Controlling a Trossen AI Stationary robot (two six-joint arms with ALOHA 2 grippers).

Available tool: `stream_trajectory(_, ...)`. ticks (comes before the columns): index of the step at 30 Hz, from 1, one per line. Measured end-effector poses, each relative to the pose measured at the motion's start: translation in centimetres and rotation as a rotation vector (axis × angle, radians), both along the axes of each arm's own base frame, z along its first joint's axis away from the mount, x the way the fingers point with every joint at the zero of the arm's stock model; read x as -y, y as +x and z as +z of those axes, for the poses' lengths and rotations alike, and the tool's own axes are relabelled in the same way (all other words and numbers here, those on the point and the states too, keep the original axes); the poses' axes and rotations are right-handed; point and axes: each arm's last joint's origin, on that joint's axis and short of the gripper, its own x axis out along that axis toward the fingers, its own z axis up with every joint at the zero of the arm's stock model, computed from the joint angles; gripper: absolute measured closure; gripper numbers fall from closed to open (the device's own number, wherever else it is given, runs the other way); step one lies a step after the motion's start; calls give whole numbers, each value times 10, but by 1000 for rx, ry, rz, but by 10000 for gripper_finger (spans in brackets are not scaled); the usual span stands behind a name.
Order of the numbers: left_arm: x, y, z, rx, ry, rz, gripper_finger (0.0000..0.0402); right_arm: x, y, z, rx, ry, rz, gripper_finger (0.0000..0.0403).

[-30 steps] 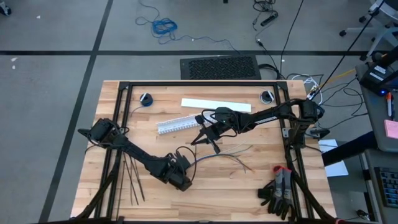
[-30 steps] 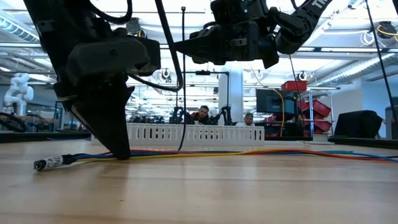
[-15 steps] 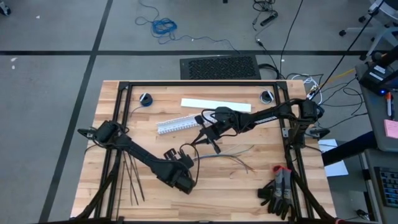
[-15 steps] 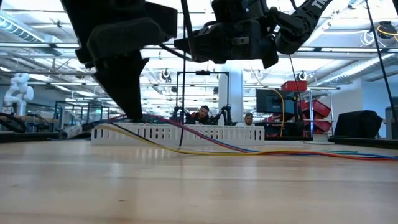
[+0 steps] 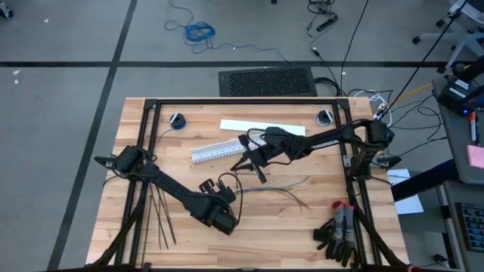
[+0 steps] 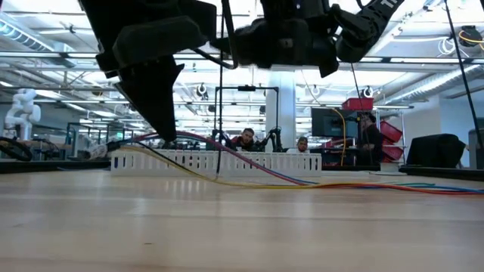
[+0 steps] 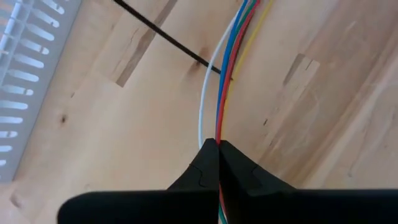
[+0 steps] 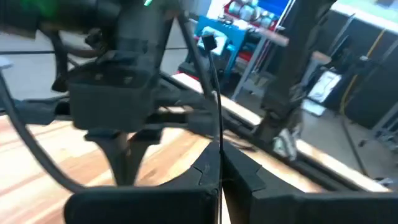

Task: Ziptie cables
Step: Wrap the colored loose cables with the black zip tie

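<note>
The left tool is clamped on one end of the cables, lifting that end off the worktop while the rest trails away flat across the wood. The right tool hangs just above, pinched on a single ziptie that dangles down in front of the white slotted duct. More zipties lie near the worktop's left edge, under the left arm, which slants low across the boards.

A grey floor is running around the wooden table, with a black mat lying behind it. Ceiling lights are shining over shelving, and people are sitting beyond.
</note>
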Motion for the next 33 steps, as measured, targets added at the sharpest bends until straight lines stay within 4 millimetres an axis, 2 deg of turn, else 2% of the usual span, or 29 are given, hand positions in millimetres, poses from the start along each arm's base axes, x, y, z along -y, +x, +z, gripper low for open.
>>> stream_trajectory(6,2,-1,0,0,-1,-4,401,9,-8,16,19,-12,-23,403)
stream_trajectory(13,2,-1,1,-2,-1,-4,401,8,-9,15,-8,-32,-23,403)
stream_trajectory(17,1,-2,5,9,0,-6,402,7,-10,9,-56,-21,-20,403)
stream_trajectory(26,-3,-6,23,66,42,-19,402,4,-14,-15,-47,73,-22,403)
stream_trajectory(30,-4,-7,24,64,53,-17,402,-4,-16,-19,-49,133,-13,403)
stream_trajectory(33,-5,-7,24,64,67,-15,402,-12,-17,-18,-13,163,-80,403)
